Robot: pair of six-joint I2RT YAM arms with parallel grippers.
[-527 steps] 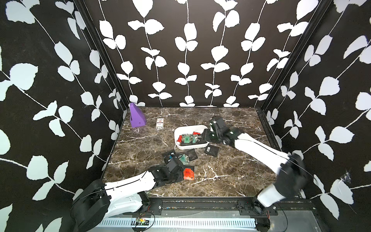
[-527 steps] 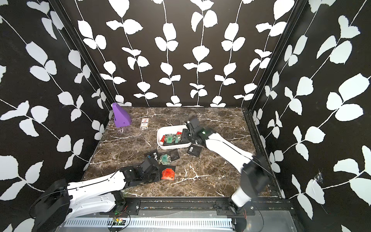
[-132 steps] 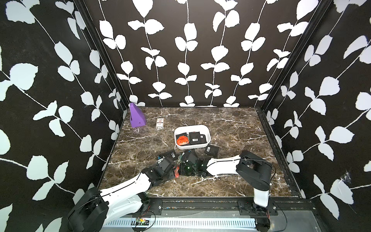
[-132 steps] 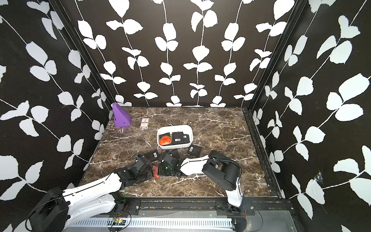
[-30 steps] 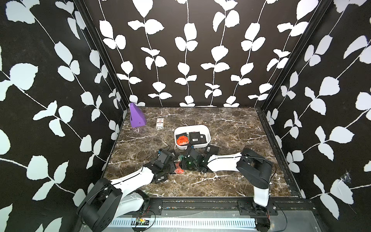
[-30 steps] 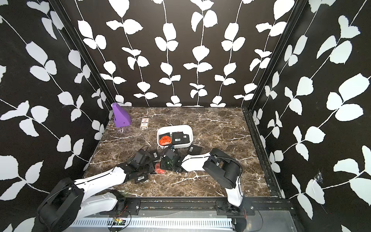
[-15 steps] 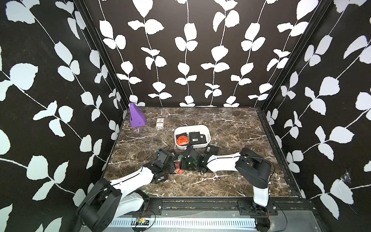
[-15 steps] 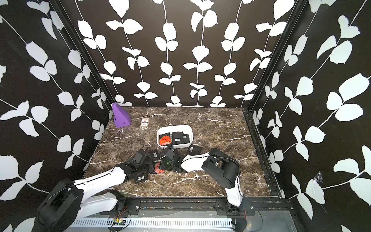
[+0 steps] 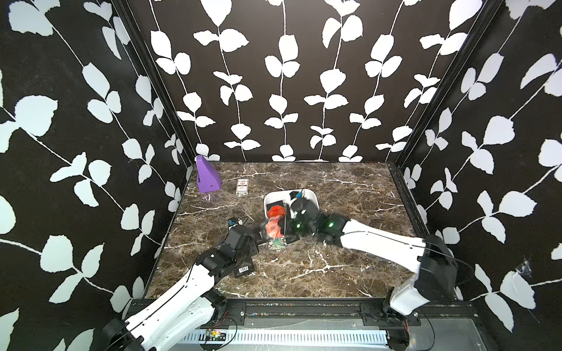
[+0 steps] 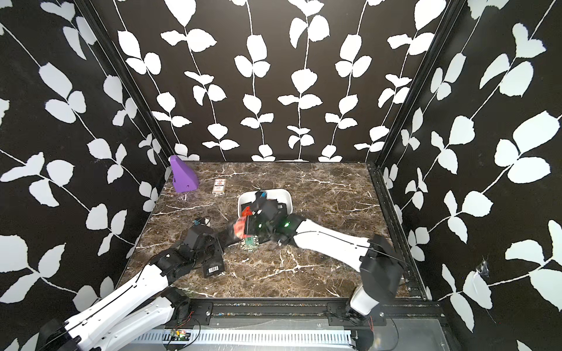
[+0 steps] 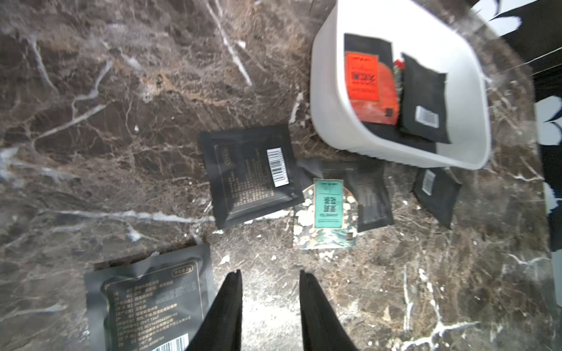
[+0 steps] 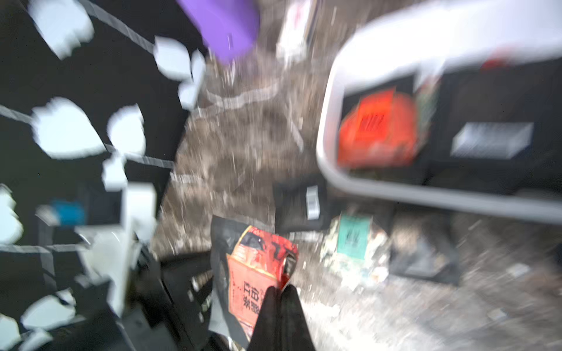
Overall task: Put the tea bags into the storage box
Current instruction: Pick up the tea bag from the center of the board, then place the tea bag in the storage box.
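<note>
We have raised the red bag (image 12: 250, 275), pinched between right fingers (image 12: 271, 307), for the box (image 11: 327, 106) ahead; left fingers (image 11: 231, 299) stand narrowly parted, empty.

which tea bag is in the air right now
The red-orange tea bag pinched in the right gripper. The rest lie flat: black ones and a green-labelled one on the table, others in the white box.

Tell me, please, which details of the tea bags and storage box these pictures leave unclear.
Contents of the storage box, both top views: right arm covers part.
Print on the red-orange tea bag in the right gripper, right wrist view: motion blur.
One black tea bag, left wrist view: cut by the picture's edge.
Label of the white packet, both top views: too small.
</note>
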